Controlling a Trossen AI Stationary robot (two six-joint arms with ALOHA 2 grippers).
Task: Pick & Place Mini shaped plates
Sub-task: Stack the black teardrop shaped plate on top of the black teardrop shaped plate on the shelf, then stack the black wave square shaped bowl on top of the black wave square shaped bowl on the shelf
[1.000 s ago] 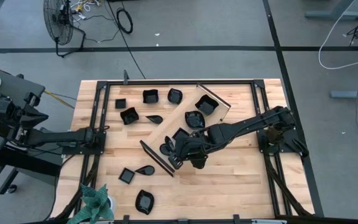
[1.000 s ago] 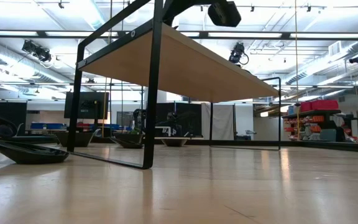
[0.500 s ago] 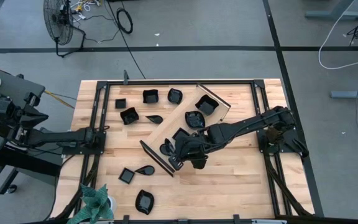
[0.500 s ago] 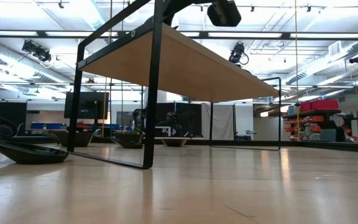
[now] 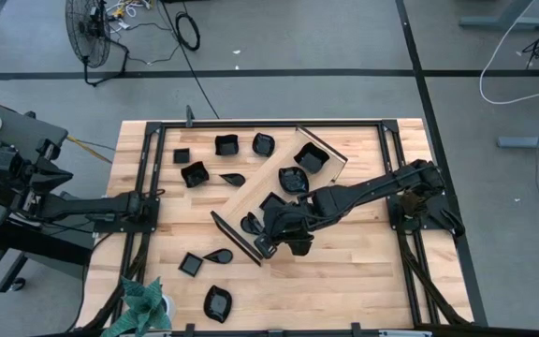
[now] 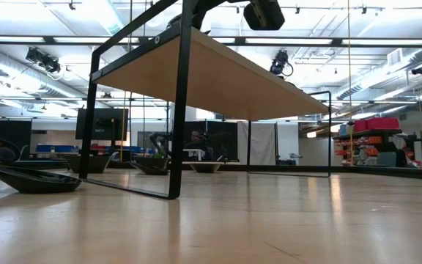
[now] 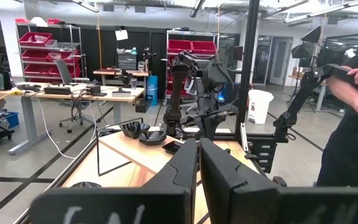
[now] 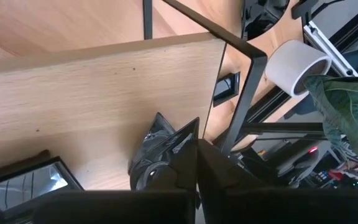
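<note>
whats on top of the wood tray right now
Black mini plates sit on the tray: one at its far end, another mid-tray. The right gripper partly covers the near end, where a teardrop plate and a square one show.

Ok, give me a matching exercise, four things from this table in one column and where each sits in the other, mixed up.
Things:
1 right gripper
2 left gripper
3 plant
4 fan

Places:
A floor beyond the table
B table's left edge
C table's near left corner
D over the tray's near end

Pairs: 1-D, 2-B, 3-C, 4-A
</note>
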